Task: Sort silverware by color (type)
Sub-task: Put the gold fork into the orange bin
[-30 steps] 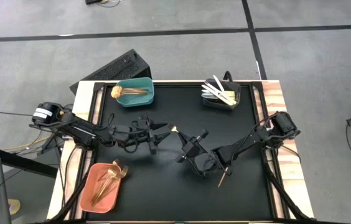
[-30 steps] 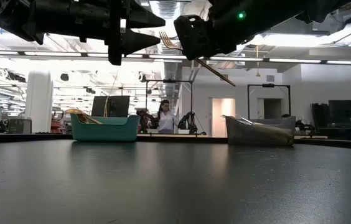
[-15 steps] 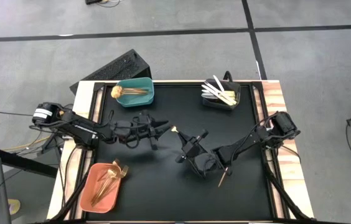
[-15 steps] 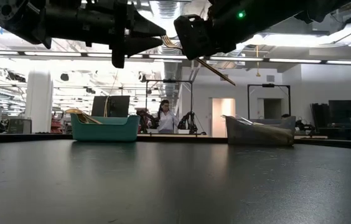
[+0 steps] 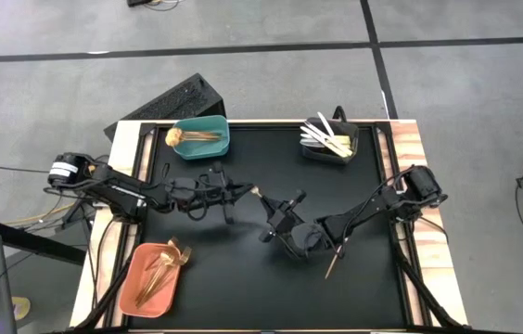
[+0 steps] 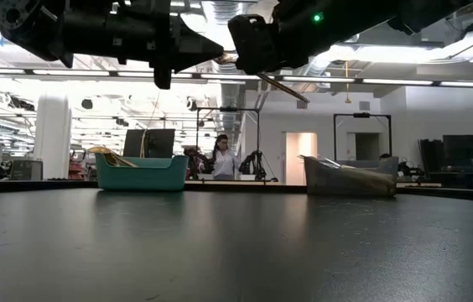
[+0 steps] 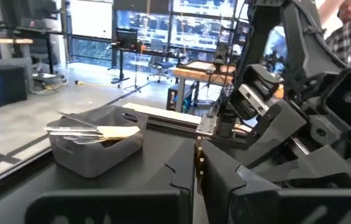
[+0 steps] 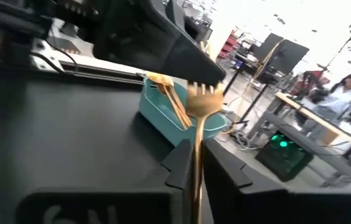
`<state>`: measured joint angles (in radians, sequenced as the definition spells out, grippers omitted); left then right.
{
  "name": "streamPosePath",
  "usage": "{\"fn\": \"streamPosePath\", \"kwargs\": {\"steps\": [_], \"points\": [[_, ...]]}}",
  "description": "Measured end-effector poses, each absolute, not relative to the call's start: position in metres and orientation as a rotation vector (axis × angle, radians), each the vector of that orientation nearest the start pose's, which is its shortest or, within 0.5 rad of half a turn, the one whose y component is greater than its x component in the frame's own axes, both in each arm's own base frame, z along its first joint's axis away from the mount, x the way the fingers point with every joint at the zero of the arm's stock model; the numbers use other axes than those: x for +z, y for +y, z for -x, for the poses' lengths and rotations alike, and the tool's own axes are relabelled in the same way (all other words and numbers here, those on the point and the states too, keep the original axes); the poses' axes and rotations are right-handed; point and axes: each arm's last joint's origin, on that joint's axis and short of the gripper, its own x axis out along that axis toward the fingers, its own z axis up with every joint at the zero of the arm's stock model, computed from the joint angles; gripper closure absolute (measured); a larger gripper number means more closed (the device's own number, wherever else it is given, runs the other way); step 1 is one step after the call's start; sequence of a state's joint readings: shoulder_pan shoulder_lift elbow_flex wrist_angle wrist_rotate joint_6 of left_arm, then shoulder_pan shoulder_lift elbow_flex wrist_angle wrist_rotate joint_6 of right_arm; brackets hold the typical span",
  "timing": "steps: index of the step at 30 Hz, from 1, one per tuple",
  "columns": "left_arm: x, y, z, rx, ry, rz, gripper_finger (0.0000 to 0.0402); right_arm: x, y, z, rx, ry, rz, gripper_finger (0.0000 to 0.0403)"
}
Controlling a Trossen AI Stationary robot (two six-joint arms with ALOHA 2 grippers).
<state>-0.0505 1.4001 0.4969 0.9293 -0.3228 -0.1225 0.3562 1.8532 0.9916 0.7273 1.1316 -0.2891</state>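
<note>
A gold fork (image 5: pixel 332 262) hangs high over the middle of the black table, held from both ends. My right gripper (image 5: pixel 278 216) is shut on its handle; the free handle end (image 6: pixel 288 89) slants out behind it. My left gripper (image 5: pixel 245 193) reaches in from the table's left and is shut on the tine end (image 8: pixel 201 94). The two grippers stand tip to tip in the low view, the left gripper (image 6: pixel 216 55) and the right gripper (image 6: pixel 246 44). My left gripper pinches the fork's tine end (image 8: pixel 204 87) between its two fingertips, coming level from the table's left; a thin gold sliver (image 7: pixel 198 159) shows between its fingers. The fork is clear of the table. My right gripper pinches the fork's handle (image 8: pixel 195 163) between its two fingers, which lie along it, pointing toward the table's left. The head sticks out in front and the handle end behind, slanting down.
A teal bin (image 5: pixel 199 137) with gold pieces stands at the far left, a black bin (image 5: pixel 329 139) with silver-white pieces at the far right, and an orange bin (image 5: pixel 153 276) with gold pieces at the near left. A person (image 6: pixel 220 158) stands in the room beyond.
My left gripper has moved toward the table's right, up to the fork's tines, and has shut on them. The fork stays in my right gripper, high over the table.
</note>
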Motion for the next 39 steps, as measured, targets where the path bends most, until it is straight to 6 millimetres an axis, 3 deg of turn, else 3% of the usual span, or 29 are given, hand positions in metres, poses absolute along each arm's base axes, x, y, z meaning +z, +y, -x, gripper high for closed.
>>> {"fn": "streamPosePath", "kwargs": {"steps": [4, 7, 10, 13, 17, 20, 24, 30, 35, 39], "points": [[0.215, -0.005, -0.261, 0.244, 0.063, 0.090, 0.0401, 0.200, 0.112, -0.360, -0.790, 0.215, 0.371, 0.0301], [0.228, -0.004, -0.246, 0.258, 0.307, 0.049, 0.0401, 0.209, 0.123, -0.351, -0.867, 0.211, 0.374, 0.0274], [0.259, -0.006, -0.222, 0.253, 0.569, 0.036, 0.0401, 0.221, 0.132, -0.342, -0.895, 0.208, 0.383, 0.0255], [0.302, -0.014, -0.196, 0.138, 0.757, 0.095, 0.0401, 0.229, 0.135, -0.337, -0.885, 0.199, 0.375, 0.0249], [0.356, -0.025, -0.168, -0.049, 0.921, 0.249, 0.0401, 0.240, 0.133, -0.333, -0.884, 0.175, 0.344, 0.0251], [0.377, -0.032, -0.155, -0.094, 1.004, 0.286, 0.0401, 0.242, 0.128, -0.334, -0.868, 0.163, 0.307, 0.0254], [0.368, -0.046, -0.151, -0.094, 1.150, 0.284, 0.0401, 0.234, 0.125, -0.335, -0.836, 0.171, 0.256, 0.0255], [0.312, -0.082, -0.163, -0.141, 1.295, 0.210, 0.0401, 0.214, 0.131, -0.326, -0.821, 0.230, 0.200, 0.0251], [0.273, -0.101, -0.168, -0.109, 1.378, 0.225, 0.0395, 0.218, 0.138, -0.313, -0.733, 0.265, 0.127, 0.0236], [0.259, -0.107, -0.167, -0.063, 1.436, 0.237, 0.0368, 0.226, 0.135, -0.301, -0.633, 0.335, 0.051, 0.0220]]}}
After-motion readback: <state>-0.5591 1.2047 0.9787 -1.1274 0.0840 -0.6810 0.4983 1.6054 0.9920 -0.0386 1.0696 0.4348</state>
